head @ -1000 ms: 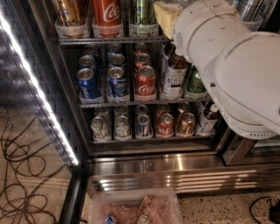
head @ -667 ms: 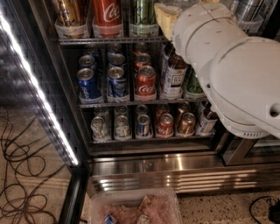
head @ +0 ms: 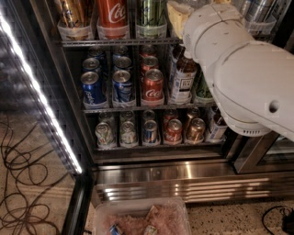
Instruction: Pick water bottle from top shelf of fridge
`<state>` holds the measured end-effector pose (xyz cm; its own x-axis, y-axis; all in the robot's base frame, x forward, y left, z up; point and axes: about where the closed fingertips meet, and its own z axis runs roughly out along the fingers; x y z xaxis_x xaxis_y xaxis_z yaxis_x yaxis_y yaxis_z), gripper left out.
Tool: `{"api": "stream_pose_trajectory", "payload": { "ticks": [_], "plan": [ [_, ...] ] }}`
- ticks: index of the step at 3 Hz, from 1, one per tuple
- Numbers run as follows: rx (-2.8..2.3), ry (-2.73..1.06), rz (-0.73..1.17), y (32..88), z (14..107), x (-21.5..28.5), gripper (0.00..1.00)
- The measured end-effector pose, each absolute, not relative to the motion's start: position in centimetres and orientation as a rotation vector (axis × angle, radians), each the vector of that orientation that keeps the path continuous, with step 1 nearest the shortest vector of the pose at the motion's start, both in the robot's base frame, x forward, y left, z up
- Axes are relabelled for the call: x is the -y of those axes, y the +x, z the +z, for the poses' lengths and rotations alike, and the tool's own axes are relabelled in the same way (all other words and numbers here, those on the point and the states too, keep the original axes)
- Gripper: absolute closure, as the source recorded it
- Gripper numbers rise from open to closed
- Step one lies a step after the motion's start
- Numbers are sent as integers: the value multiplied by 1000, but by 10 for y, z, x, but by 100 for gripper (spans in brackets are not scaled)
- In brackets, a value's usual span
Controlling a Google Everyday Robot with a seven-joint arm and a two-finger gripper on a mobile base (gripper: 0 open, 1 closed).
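Note:
The fridge [head: 151, 172] stands open, with dark wire racks of drinks. The top shelf [head: 115, 42] holds a gold can, a red Coca-Cola can [head: 111, 13] and a green can in clear cup holders. My white arm [head: 239, 69] reaches in from the right, up to the right end of the top shelf. The gripper is partly in view, past the arm's end at the top edge. The water bottle is hidden behind the arm or out of view. A pale yellowish part of the gripper shows beside the arm at the top shelf.
A brown-drink bottle [head: 183, 78] stands on the middle rack beside blue and red cans. The lowest rack holds several cans. The glass door with its light strip [head: 41, 101] is open at the left. A clear bin [head: 142, 218] sits on the floor in front. Cables [head: 23, 183] lie at the left.
The arm has shifted slightly up and to the left, toward the top shelf. The cans and bottles have not moved.

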<state>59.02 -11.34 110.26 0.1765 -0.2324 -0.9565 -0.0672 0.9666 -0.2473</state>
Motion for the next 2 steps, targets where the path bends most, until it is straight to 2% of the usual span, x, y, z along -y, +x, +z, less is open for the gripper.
{"api": "stream_pose_trajectory", "payload": {
  "ticks": [2],
  "plan": [
    [-1380, -247, -117, 606, 1100, 112, 40]
  ]
}}
